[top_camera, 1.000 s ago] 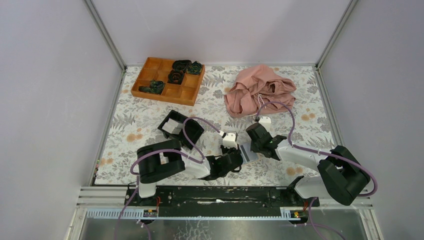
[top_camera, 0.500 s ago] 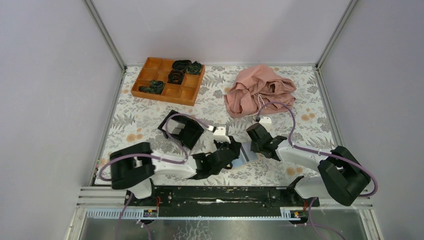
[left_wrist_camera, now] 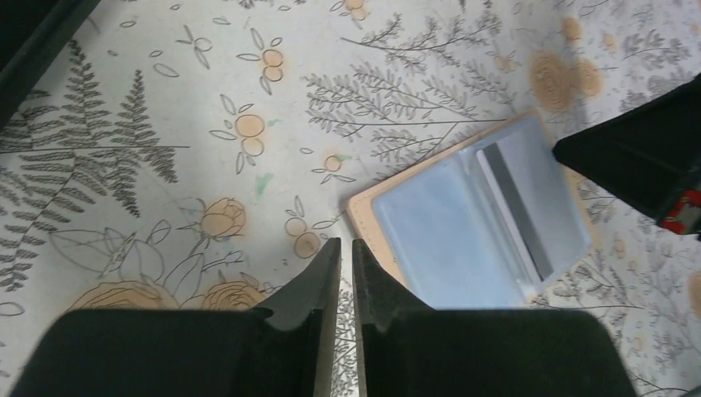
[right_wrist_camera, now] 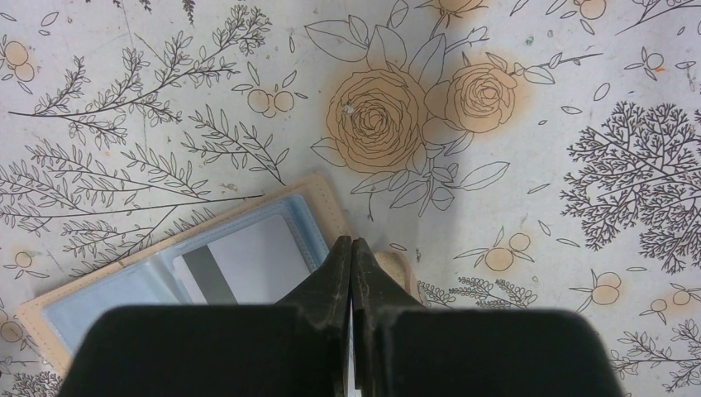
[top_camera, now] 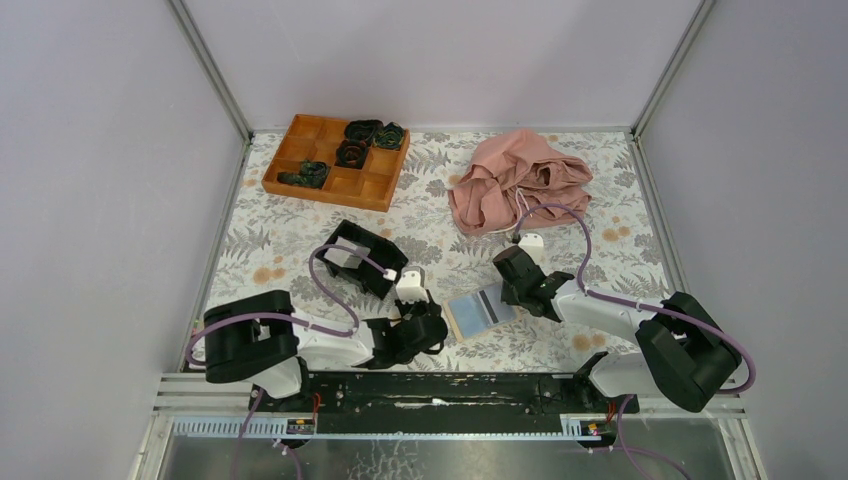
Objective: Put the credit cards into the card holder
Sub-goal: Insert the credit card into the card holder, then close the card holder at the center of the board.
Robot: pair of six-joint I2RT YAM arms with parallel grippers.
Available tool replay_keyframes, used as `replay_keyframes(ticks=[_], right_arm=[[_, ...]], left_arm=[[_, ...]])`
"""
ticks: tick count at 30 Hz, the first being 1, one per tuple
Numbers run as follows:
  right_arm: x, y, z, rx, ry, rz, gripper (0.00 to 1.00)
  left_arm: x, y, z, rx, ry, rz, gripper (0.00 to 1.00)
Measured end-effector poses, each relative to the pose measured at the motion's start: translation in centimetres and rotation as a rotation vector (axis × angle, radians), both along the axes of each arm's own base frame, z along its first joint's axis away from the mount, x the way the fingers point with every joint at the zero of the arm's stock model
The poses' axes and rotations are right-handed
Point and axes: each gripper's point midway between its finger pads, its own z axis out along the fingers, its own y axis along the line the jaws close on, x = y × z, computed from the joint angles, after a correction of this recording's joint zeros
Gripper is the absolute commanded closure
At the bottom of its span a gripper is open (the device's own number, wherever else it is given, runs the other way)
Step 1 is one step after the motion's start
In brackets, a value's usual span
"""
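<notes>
Tan leather-like rectangular card holder (top_camera: 481,309) lying open on the floral tablecloth (top_camera: 270,240), light grey credit card with a dark stripe (left_wrist_camera: 529,198) in its half nearer the right gripper (right_wrist_camera: 351,243), whose fingers are pressed together at that edge, left gripper (left_wrist_camera: 346,244) empty, fingers almost touching, just beside the holder's opposite corner, bare cloth beyond.

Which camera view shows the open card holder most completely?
The left wrist view: the card holder lies open, nearly whole. The right wrist view shows part of it; the top external view shows it small.
</notes>
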Motion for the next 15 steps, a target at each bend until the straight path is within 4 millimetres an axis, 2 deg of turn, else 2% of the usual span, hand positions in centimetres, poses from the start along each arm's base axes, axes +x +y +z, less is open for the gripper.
replay_keyframes(ticks=[9,15], right_arm=[[0.0,0.0,0.0,0.000,0.000,0.000,1.00],[0.0,0.0,0.0,0.000,0.000,0.000,1.00]], left_arm=[[-0.3,1.2,-2.1,0.078,0.034,0.027,0.89],[-0.1,0.0,-2.2,0.081,0.041,0.017,0.86]])
